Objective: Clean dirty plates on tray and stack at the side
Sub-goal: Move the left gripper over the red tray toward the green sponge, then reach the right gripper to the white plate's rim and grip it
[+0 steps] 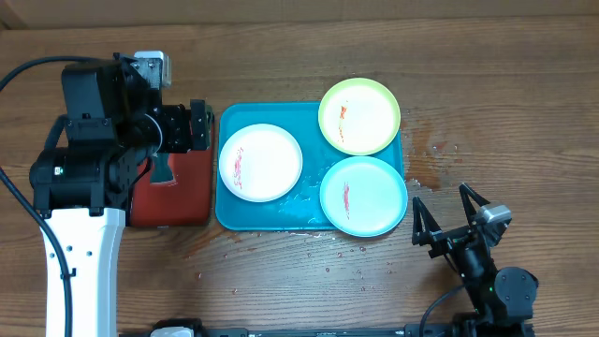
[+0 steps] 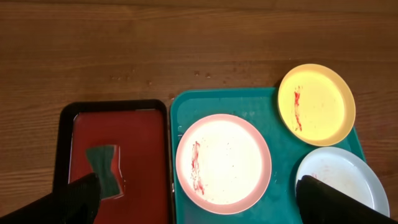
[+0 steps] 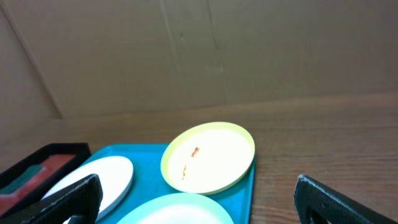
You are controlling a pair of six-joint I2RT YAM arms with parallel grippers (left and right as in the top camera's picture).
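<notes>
the left gripper (image 1: 199, 126), fingers spread, hovers by the red tray (image 1: 173, 204), likely to fetch its sponge (image 1: 162, 170), while the right gripper (image 1: 440, 197) sits spread beside the blue tray (image 1: 271, 110) holding 3 smeared plates (image 1: 260, 162).

1. You have nothing to read here: no text, label, brand, number or sign is legible in any view.
2. The red marks you see on the white plate (image 1: 260, 162), the green-rimmed plate (image 1: 359, 116) and the cyan-rimmed plate (image 1: 363, 196) are smears, not characters.
</notes>
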